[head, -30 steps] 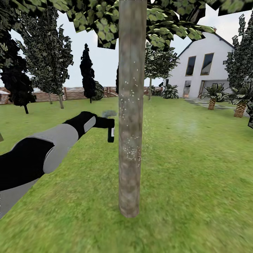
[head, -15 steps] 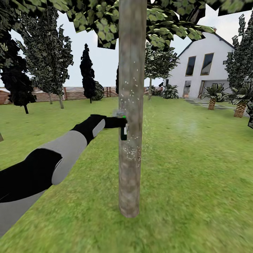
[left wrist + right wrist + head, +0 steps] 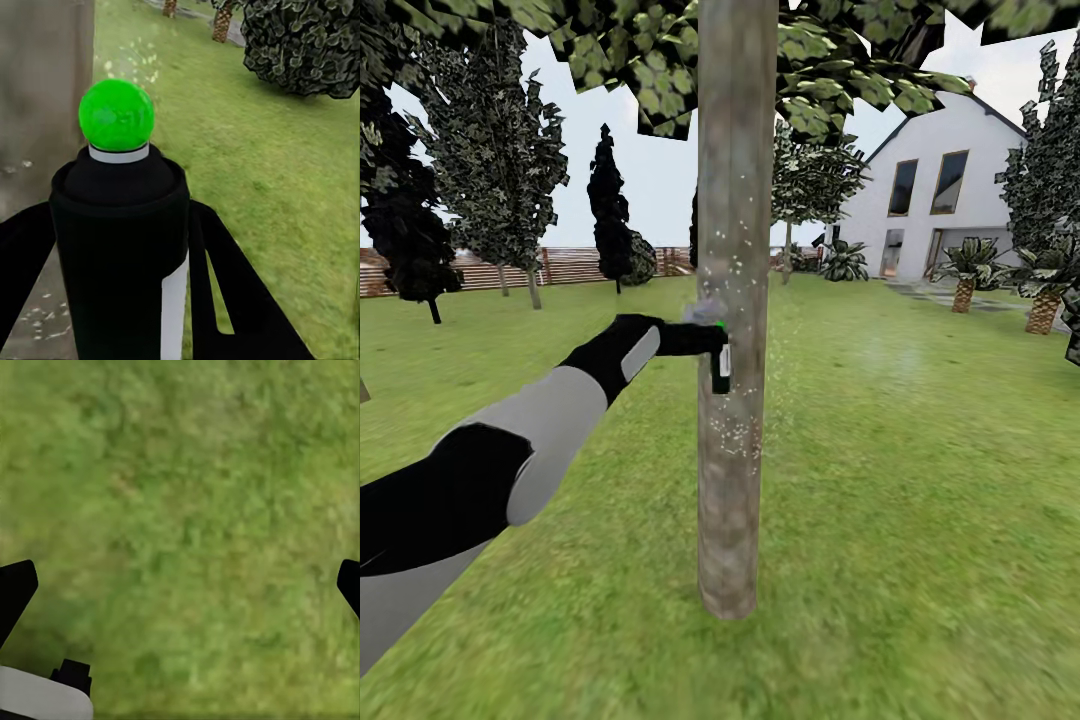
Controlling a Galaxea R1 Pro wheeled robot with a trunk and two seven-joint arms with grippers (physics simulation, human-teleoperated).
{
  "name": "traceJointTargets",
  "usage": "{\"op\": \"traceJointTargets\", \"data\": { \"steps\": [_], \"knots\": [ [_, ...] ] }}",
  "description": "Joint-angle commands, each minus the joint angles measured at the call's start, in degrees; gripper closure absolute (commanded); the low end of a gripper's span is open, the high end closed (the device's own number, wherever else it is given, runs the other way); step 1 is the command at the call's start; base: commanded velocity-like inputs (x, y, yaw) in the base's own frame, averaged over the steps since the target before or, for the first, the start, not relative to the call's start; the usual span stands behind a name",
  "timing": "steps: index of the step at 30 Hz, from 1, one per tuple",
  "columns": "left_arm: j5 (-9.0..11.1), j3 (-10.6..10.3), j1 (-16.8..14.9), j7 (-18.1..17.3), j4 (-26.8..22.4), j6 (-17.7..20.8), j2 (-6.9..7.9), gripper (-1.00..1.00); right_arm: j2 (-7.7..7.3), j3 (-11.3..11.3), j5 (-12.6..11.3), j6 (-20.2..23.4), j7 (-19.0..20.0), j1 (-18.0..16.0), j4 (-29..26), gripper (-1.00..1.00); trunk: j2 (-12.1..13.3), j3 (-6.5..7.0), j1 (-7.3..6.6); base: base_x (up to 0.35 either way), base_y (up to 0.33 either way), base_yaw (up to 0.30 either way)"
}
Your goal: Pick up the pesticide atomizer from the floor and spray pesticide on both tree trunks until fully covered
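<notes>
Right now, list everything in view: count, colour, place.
Tree trunk: one, grey-brown, centre, close ahead.
Pesticide: white specks on the bark.
Pesticide atomizer: one, dark with green dot, at the trunk.
Lawn: green, all around.
Fence: brown slats, far left.
House: one, white, far right.
Palms: short, by the house.
Left gripper: black, holding the atomizer.
Right gripper: black fingertips wide apart, over grass.

Palms (image 3: 964, 272) nr paved path (image 3: 935, 292), dark cypress (image 3: 610, 210) bkgd.
</notes>
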Motion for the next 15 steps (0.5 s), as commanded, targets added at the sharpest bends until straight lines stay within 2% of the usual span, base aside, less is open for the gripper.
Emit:
{"op": "traceJointTargets", "data": {
  "steps": [1,3,6,9,13,15],
  "knots": [
    [0.4,0.3,0.0,0.0,1.6,-0.1,-0.02,1.00,0.00,0.0,0.0,0.0,0.0,0.0,0.0,-1.00,0.0,0.02,0.00,0.000,0.000,0.000],
    [0.4,0.2,0.0,0.0,6.9,-2.5,-0.04,1.00,0.00,0.0,0.0,0.0,0.0,0.0,0.0,-1.00,0.0,0.02,0.00,0.000,0.000,0.000],
    [0.3,0.0,0.1,-0.2,12.8,-9.1,-0.09,1.00,0.00,0.0,0.0,0.0,0.0,0.0,0.0,-1.00,0.0,0.02,0.00,0.000,0.000,0.000],
    [0.3,0.1,2.1,-0.2,14.2,-12.9,-0.06,1.00,0.00,0.0,0.0,0.0,0.0,0.0,0.0,-1.00,0.0,0.02,0.00,0.000,0.000,0.000],
    [0.3,0.1,3.1,-0.2,14.4,-14.3,-0.04,1.00,0.00,0.0,0.0,0.0,0.0,0.0,0.0,-1.00,0.0,0.02,0.00,0.000,0.000,0.000],
    [0.3,0.1,4.4,-0.2,14.4,-17.2,0.02,1.00,0.00,0.0,0.0,0.0,0.0,0.0,0.0,-1.00,0.0,0.02,0.00,0.000,0.000,0.000]
  ]
}}
